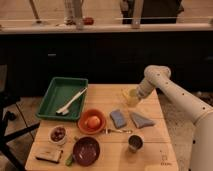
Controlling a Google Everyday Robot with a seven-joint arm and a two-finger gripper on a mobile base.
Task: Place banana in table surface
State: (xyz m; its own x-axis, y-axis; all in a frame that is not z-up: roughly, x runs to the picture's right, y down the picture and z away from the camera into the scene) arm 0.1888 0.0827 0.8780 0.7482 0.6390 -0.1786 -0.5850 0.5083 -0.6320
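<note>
The camera view looks down the table surface [105,97], a tan plank top crowded along its near half. A white brush with a dark head lies inside the green tray [70,79] at the left, slim and pale, running diagonally from the tray's near-left part toward its far-right corner. The gripper [136,93] is well apart from it, on the far right side of the table with its pale yellow-green fingers over bare wood. Whether the gripper is spread or pressed together cannot be told here, nor whether it grips anything. Judging by this layout, the step in hand is the reach for the fruit. It would go best if the arm descends from above with the gripper turned to close across the banana's narrow width near its middle. The bare planks between tray and gripper look like the safest spot to set it down.
</note>
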